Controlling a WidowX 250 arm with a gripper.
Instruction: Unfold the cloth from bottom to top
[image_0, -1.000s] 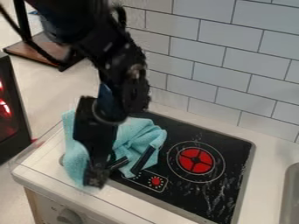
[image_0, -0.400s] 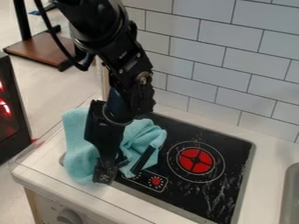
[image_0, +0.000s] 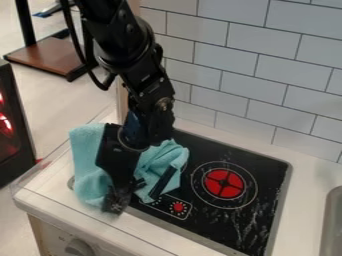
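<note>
Easing slightly towards the front edge, the gripper (image_0: 120, 199) leaves the cloth (image_0: 88, 160) bunched across tabletop (image_0: 307, 172) and cooktop (image_0: 266, 172). Whether it is clamped on fabric, I cannot tell; the unfolding looks still to be done.

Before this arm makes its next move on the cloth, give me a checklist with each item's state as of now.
1. Gripper is at the cloth: ok, it is at the lower, near part.
2. Cloth is gripped: cannot tell.
3. Cloth's bottom edge is fully in sight: not ok, the gripper covers part of it.
4. Cloth is unfolded: not ok, it is bunched, partly on the stove and partly on the counter.
5. Red burner is free of cloth: ok.
6. Red knob is uncovered: ok, the cloth lies beside it.
</note>
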